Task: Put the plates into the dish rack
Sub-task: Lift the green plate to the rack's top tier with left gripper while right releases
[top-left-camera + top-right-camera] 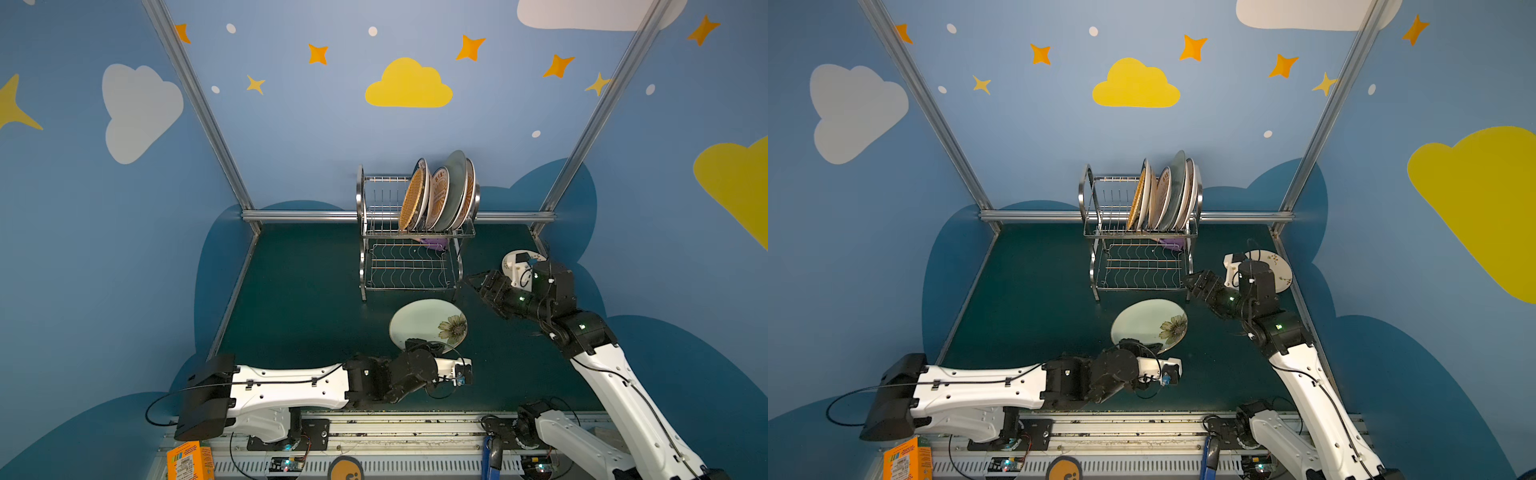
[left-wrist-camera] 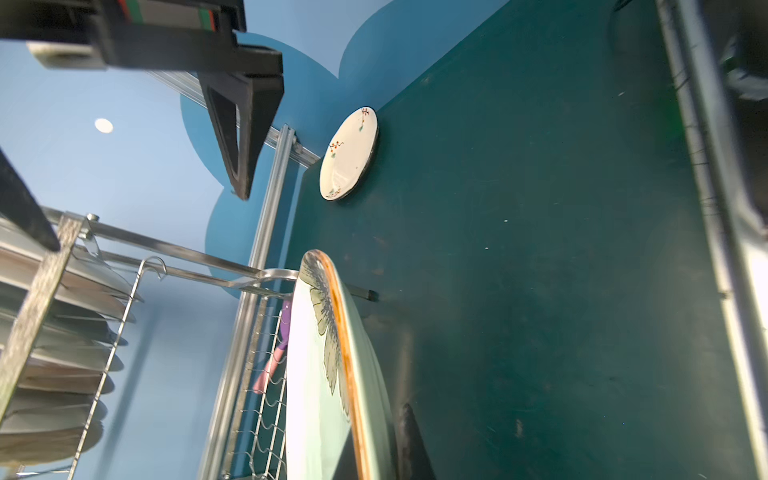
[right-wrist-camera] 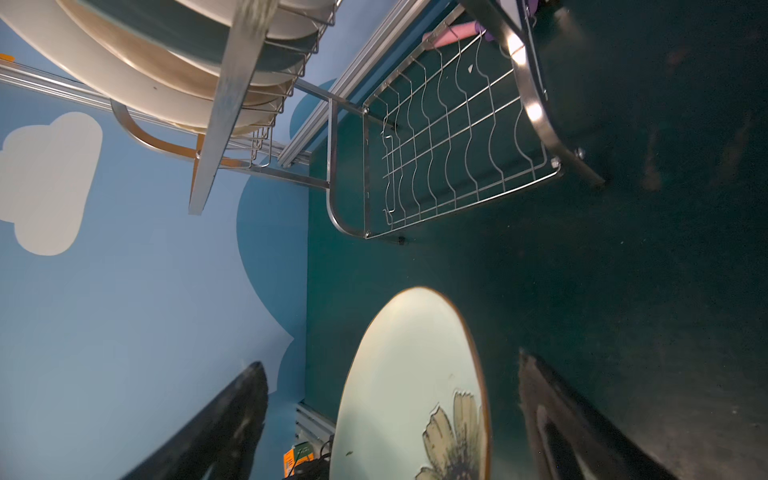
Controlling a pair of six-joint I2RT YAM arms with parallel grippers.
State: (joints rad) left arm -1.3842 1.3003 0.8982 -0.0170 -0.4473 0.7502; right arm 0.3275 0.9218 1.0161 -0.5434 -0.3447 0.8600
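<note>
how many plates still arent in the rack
2. The flower plate is in front of the dish rack, at the tip of the left arm; the small cream plate lies on the table's right side, partly behind the right arm. The arms could hide another.

Table (image 1: 311, 316): dark teal top, scuffed, with metal rails along its back and side edges.

Dish rack (image 1: 364, 257) stands on its feet at rear centre, close to the back rail.

Pale green flower plate (image 1: 419, 322) is held up just in front of the rack, not touching it. Its near rim is in the left tool's grip.

Small cream plate (image 2: 349, 153) lies flat near the right rear corner, well apart from the flower plate.

Purple-and-pink item (image 1: 436, 243) sits low at the rack's back right. Whether it is on the table or on the wire is unclear.
</note>
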